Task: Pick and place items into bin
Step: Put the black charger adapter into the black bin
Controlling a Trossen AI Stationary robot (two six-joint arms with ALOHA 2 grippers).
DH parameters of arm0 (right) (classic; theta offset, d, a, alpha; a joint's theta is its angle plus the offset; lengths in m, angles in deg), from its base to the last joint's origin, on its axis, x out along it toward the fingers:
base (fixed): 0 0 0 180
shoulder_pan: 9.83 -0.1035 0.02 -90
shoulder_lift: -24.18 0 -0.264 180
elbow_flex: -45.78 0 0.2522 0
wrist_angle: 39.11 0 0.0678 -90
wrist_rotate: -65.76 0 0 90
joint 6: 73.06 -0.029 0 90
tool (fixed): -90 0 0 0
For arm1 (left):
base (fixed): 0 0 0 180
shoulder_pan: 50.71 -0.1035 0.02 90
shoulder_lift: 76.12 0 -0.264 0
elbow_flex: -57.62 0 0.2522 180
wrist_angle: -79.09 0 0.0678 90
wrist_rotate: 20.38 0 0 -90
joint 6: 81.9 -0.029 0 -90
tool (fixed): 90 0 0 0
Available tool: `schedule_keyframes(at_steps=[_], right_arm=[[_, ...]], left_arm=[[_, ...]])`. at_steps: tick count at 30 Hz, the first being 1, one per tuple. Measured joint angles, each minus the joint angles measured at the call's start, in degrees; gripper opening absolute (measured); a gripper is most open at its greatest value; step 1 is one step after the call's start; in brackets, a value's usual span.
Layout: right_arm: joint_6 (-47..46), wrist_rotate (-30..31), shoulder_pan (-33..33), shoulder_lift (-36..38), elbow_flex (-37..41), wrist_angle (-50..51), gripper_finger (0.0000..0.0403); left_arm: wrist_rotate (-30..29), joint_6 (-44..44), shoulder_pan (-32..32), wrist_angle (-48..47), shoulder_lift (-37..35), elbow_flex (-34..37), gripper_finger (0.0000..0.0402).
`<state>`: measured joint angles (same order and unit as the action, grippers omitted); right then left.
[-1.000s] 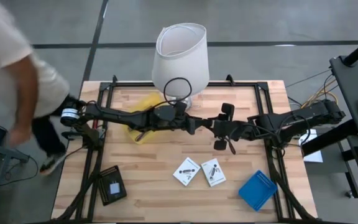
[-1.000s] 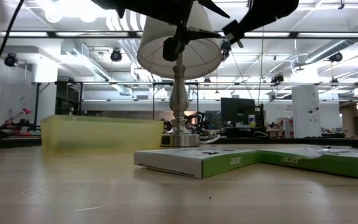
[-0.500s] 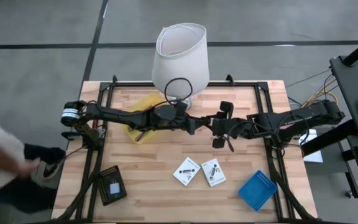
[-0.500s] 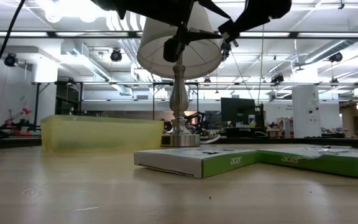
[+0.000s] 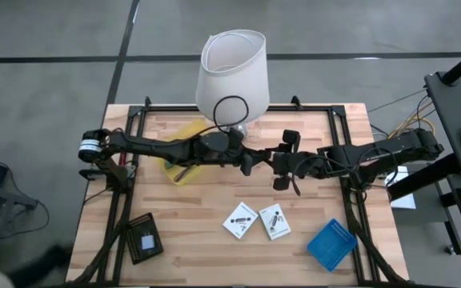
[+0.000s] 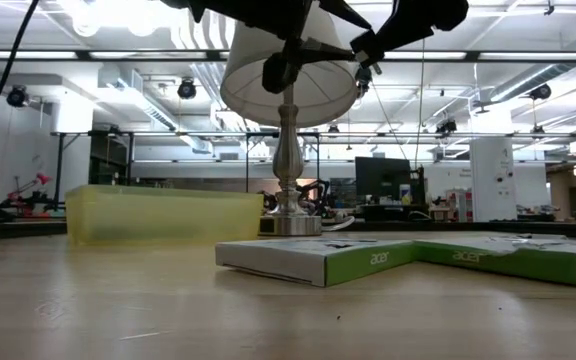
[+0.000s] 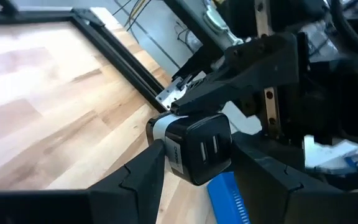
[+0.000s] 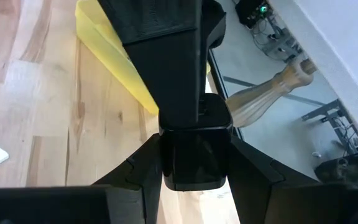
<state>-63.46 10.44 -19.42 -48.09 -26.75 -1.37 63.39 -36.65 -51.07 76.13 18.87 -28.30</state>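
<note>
High above the table's middle, my left gripper point(image 5: 254, 161) and my right gripper point(image 5: 274, 162) meet tip to tip. Only the right one is shut, and the left is part open, around one small black block point(image 7: 197, 148) with two slots in its face. In the right wrist view the block point(image 8: 193, 155) sits between my own fingers, with the left gripper's fingers coming at it from beyond. The yellow bin point(image 5: 184, 150) stands on the table at the far left, under the left arm. Two white printed boxes point(image 5: 241, 220) point(image 5: 274, 221) lie flat on the near middle of the table. My left gripper has its two fingers part open at the block's two opposite sides point(image 7: 166, 152), coming in about level from the table's left. The block is lifted clear of the table. My right gripper pinches the same block's sides point(image 8: 166, 163) between its two fingers, slanting down from the table's right. The left gripper's fingers point(image 8: 166, 62) cover the block's far end.
A big white lamp point(image 5: 232, 74) stands at the far edge, its cord looping point(image 5: 232, 112) by the left arm. A black device point(image 5: 145, 240) lies near left and a blue piece point(image 5: 331, 244) near right. Black frame rails run along both table sides.
My left gripper has rolled slightly about its own line while staying in place, with the block still between both grippers. A person at the table's left has walked off toward the near side and mostly out of view.
</note>
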Motion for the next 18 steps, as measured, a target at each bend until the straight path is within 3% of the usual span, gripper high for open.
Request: schedule_keyframes(at_steps=[9,18], right_arm=[[0.02,-0.25,0.0,0.11,-0.06,0.06,0.013],[-0.1,-0.23,0.12,0.0,-0.06,0.68,0.013]], left_arm=[[2.49,-9.46,-0.07,-0.3,-0.53,-0.01,0.0175],[2.08,-7.19,0.02,0.29,-0.58,-0.08,0.0292]])
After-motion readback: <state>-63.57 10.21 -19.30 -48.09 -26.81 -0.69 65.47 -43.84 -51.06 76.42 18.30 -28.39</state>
